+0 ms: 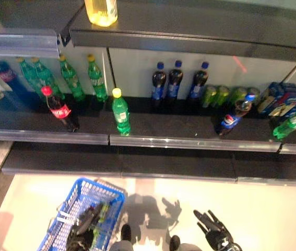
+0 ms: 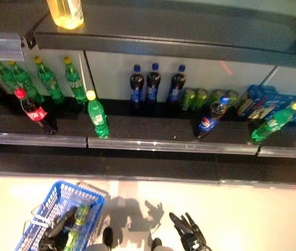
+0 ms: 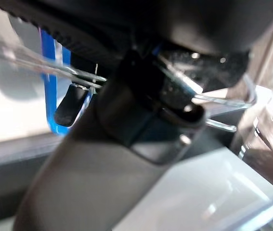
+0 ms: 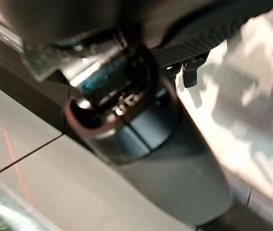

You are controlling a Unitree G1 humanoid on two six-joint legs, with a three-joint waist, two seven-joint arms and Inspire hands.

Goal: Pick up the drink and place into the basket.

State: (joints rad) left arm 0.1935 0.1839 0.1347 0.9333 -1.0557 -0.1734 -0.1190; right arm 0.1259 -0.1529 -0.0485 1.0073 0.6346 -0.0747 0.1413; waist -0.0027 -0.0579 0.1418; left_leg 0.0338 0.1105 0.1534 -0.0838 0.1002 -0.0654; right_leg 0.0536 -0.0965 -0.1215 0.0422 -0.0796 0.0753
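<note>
The blue basket (image 1: 69,209) hangs low at the left above the floor. My left hand (image 1: 83,222) is shut on its thin wire handles (image 3: 213,98). A green drink (image 1: 102,213) lies inside the basket. My right hand (image 1: 216,231) hangs low at the right over the floor, fingers straight, open and empty; it also shows in the right eye view (image 2: 189,234). On the shelf (image 1: 153,140) ahead stand a green bottle with a yellow cap (image 1: 120,112), a red-capped cola bottle (image 1: 59,110) and dark blue-capped bottles (image 1: 174,81).
A tilted blue-capped bottle (image 1: 234,115), green cans (image 1: 221,95), blue boxes (image 1: 283,99) and a leaning green bottle (image 1: 294,123) are on the shelf's right. More green bottles (image 1: 69,78) stand at the left. A yellow bottle (image 1: 102,10) stands on the upper shelf.
</note>
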